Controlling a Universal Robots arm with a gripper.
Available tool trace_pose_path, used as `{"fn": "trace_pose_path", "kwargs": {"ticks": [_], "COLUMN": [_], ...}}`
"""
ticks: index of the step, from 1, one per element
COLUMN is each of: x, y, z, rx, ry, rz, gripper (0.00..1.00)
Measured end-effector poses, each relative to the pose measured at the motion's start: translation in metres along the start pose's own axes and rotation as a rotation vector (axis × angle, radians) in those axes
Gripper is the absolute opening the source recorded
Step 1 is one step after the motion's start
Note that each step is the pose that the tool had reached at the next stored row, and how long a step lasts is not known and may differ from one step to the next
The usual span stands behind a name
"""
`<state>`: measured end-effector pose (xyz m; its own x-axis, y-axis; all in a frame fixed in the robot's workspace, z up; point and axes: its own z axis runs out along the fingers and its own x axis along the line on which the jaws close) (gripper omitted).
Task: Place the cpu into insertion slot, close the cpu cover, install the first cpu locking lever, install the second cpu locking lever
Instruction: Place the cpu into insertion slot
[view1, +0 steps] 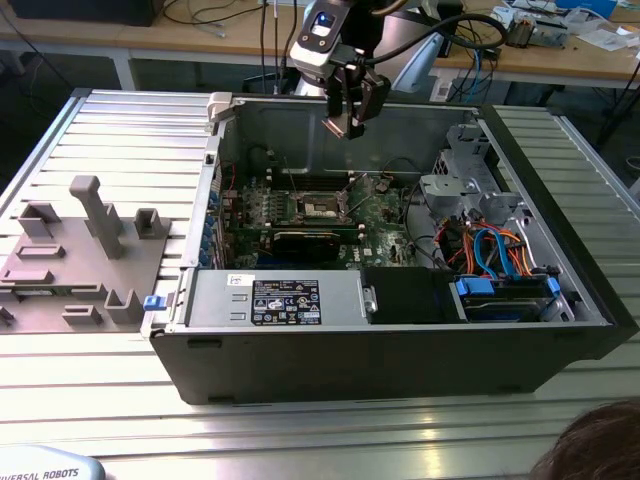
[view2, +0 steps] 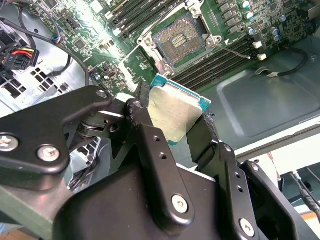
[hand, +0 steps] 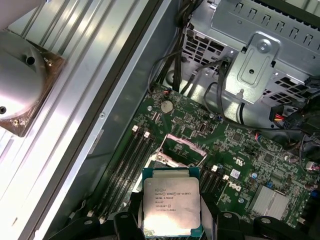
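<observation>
While the jaws, at the exterior view's upper middle, grip the cpu (view2: 175, 112), the insertion slot (view1: 322, 207) sits empty; seating, closing and latching are all left.

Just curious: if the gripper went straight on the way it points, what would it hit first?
Most likely the green board at or close to the insertion slot, and the cpu clamped in its fingers would touch before the gripper itself. Depth is unclear, so the exact spot is uncertain.
</observation>
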<state>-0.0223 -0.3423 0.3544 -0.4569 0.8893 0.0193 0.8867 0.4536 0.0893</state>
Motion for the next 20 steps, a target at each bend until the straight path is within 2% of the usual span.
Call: {"fn": "trace_pose_path", "kwargs": {"ticks": [20], "x": [0.0000], "y": [0.0000], "z": [0.0000], "rx": [-0.0004], "ry": [-0.0020], "rz": [0.022], "gripper": [0.54]}}
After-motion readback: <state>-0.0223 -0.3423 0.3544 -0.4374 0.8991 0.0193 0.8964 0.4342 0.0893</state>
